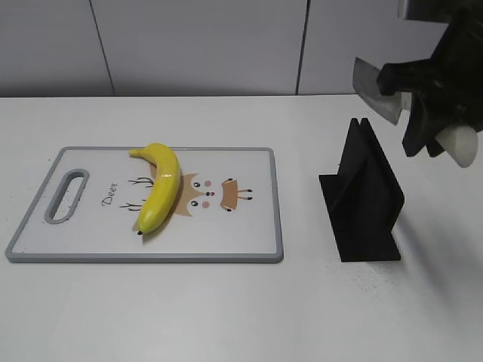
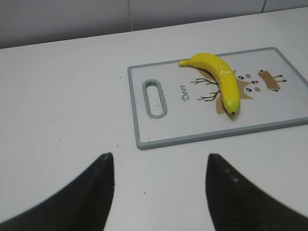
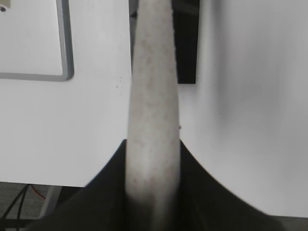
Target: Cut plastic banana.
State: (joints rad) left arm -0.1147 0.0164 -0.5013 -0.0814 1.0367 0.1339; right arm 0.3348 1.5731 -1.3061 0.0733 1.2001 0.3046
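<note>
"Deer" printed on cutting board (image 1: 249,162), beside handle slot; no other text

banana (image 1: 160,188) on board (image 1: 90,249) | R gripper (image 1: 423,102) w/ knife (image 1: 377,90) above black stand (image 1: 366,196)

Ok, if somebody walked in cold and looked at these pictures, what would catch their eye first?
The bright yellow banana jumps out, lying at a slant on the cutting board, over its deer drawing. Next comes the knife held up in the air by the right gripper at the upper right, above the black knife stand to the right of the board. The left gripper is open over bare table, short of the board.
</note>
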